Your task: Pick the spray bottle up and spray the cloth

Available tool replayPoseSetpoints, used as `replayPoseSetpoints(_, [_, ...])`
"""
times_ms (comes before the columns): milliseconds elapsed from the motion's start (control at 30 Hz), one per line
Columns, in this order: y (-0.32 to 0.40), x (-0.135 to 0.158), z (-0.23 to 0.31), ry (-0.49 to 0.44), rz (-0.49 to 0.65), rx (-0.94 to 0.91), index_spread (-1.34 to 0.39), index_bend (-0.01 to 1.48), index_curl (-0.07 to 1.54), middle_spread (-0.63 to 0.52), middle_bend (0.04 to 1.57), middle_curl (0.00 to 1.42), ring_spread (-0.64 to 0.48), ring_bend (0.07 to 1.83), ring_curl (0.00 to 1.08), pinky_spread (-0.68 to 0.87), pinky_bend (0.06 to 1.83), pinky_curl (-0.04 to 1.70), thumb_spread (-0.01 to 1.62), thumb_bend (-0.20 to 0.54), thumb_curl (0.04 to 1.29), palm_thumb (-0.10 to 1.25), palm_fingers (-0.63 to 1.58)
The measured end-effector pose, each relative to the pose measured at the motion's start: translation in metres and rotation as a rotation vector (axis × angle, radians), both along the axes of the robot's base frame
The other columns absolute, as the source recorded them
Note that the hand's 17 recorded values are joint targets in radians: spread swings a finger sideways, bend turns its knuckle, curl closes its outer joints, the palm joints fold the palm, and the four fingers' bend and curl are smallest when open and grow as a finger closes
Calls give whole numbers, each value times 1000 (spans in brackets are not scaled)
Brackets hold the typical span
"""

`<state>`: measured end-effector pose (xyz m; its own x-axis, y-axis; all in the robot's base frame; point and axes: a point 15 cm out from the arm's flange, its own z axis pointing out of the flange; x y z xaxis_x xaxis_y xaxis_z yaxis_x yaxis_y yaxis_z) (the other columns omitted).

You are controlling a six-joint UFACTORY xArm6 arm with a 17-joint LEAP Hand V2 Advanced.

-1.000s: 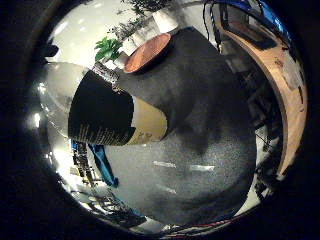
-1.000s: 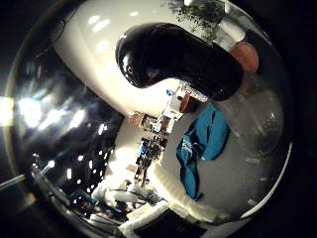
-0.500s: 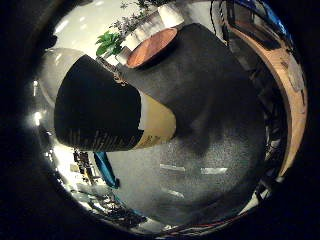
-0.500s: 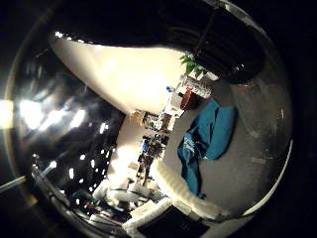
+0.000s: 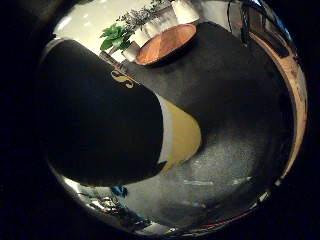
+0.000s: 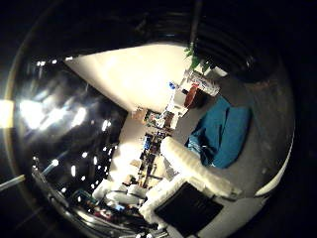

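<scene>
Change: the spray bottle (image 5: pixel 100 135) fills more of the little finger side view than one second ago, so it is now closer to the palm; in the thumb side view its dark top part has gone toward the edge.
Bottle: it has a dark label and a yellow lower band, and lies just against the palm, above the dark table (image 5: pixel 235 100). This suggests that the hand (image 6: pixel 198 176) has taken it up for spraying.
Axis: the long axis runs across the palm, and the yellow end points out toward the open table. I cannot tell which way the nozzle points.
Fingers: no finger shows beside the bottle. I cannot tell how far the fingers are curled, or if they really grip it.
Cloth: the blue cloth (image 6: pixel 223 134) lies crumpled on the table, well apart from the bottle.
Far: a wooden tray (image 5: pixel 167 42) and a green plant (image 5: pixel 116 36) are beyond the bottle, at the far side of the table.
</scene>
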<state>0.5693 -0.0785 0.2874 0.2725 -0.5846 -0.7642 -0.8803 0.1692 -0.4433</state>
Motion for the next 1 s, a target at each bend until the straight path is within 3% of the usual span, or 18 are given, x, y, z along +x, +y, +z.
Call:
replayPoseSetpoints(100, [0, 3, 3, -6, -14, 28, -225, 168, 262, 16, 431, 393, -41, 810, 345, 3, 477, 270, 1079, -12, 314, 667, 816])
replayPoseSetpoints(233, [-7, 5, 6, -21, -37, 49, -294, 231, 320, -83, 565, 461, -142, 913, 405, -260, 721, 333, 1076, -13, 336, 731, 1142])
replayPoseSetpoints(267, [-8, 5, 7, -25, -41, 54, -315, 315, 365, -113, 644, 495, -158, 936, 421, -338, 807, 365, 1070, -12, 347, 752, 1264])
replayPoseSetpoints(367, [-12, 7, 10, -33, -55, 67, -332, 487, 453, -138, 767, 544, -171, 996, 449, -407, 908, 409, 1057, -17, 366, 781, 1319])
replayPoseSetpoints(667, [-15, 7, 22, -54, -74, 138, -259, 953, 683, -116, 1128, 639, -166, 1287, 542, -299, 1180, 580, 996, -8, 477, 908, 1306])
replayPoseSetpoints(1000, [-6, -3, 32, -42, -30, 201, -211, 1124, 737, -97, 1309, 660, -168, 1420, 593, -203, 1276, 760, 837, -15, 649, 1023, 1182])
